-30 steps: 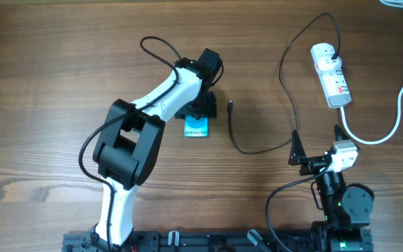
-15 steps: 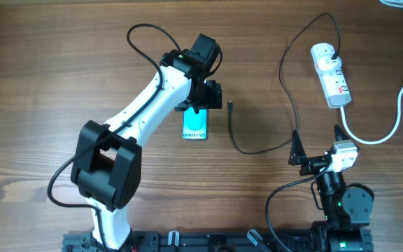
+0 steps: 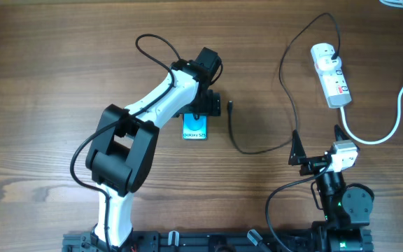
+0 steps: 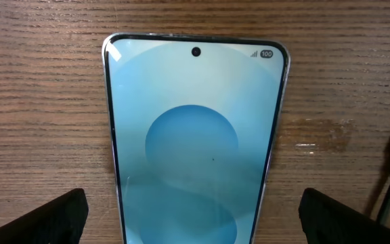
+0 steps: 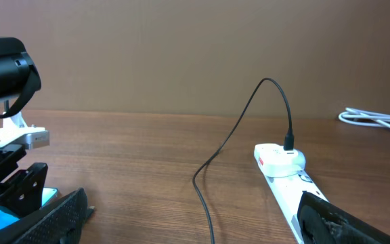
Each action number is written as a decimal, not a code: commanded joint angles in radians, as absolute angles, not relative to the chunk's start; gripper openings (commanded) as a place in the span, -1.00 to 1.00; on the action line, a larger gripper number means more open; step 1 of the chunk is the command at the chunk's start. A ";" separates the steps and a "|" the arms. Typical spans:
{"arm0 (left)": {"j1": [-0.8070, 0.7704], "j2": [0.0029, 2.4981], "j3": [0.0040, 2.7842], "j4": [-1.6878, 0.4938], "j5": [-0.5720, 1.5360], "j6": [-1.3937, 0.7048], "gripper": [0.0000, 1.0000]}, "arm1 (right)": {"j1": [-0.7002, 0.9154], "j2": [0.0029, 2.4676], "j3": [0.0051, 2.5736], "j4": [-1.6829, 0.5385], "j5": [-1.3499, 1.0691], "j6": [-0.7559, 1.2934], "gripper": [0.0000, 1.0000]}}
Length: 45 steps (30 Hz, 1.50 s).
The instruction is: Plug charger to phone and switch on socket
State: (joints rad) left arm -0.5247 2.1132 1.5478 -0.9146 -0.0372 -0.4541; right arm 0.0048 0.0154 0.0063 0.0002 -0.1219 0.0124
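Observation:
The phone (image 3: 195, 130) lies face up on the wooden table, its cyan screen filling the left wrist view (image 4: 195, 135). My left gripper (image 3: 203, 109) hovers over it, open, with one finger on each side of the phone and clear of its edges (image 4: 195, 227). The charger's black cable (image 3: 285, 77) runs from the socket (image 3: 331, 77) in a loop, and its plug tip (image 3: 230, 106) lies just right of the phone. My right gripper (image 3: 317, 142) is open and empty, raised at the right, facing the cable (image 5: 212, 169) and the socket (image 5: 283, 166).
The socket's thick white lead (image 3: 397, 119) curves off to the right edge and also shows in the right wrist view (image 5: 378, 120). The left arm (image 3: 152, 105) stretches across the table's left middle. The right arm's base (image 3: 341, 203) sits at the front edge.
The left arm's elbow swung left, then back right, and the gripper shifted slightly over the phone. The phone has shifted slightly to the front; the cable and right arm have not moved.

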 commanded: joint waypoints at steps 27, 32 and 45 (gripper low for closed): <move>-0.524 2.172 1.489 -0.863 -0.050 -0.453 0.89 | 0.001 0.014 0.006 0.005 -0.105 0.001 0.99; -0.524 2.205 1.489 -0.863 -0.035 -0.453 0.87 | 0.001 0.014 0.006 0.005 -0.105 0.001 0.99; -0.524 2.204 1.493 -0.869 -0.034 -0.453 0.54 | 0.001 0.014 0.006 0.005 -0.105 0.001 1.00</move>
State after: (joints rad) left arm -0.5247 2.1353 1.5105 -0.8665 -0.0399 -0.4541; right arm 0.0048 0.0154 0.0063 0.0002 -0.1219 0.0124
